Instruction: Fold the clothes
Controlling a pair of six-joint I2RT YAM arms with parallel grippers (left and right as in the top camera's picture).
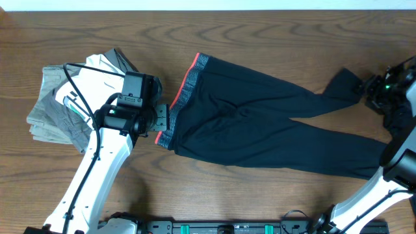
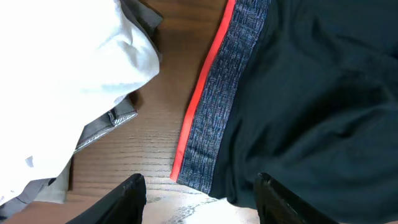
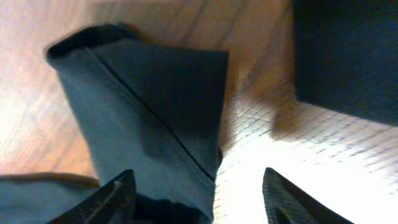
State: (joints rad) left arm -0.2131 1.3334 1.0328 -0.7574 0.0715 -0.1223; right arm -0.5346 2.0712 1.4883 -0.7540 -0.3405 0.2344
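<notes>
Trousers (image 1: 260, 123) are lying flat on the table (image 1: 260, 39), likely staged for folding. Left jaws are hovering wide at the waistband (image 2: 224, 93) corner, right jaws wide over a cuff (image 3: 155, 106), both gripping nothing.

You had one pair of black trousers (image 1: 260, 123) on one wooden table (image 1: 260, 26), plus one heap of other garments (image 1: 45, 120) holding at least two pieces, one grey and one white. Two grippers were in view, the left gripper (image 2: 199, 193) and the right gripper (image 3: 199, 193), each with two fingers (image 2: 132, 196).
</notes>
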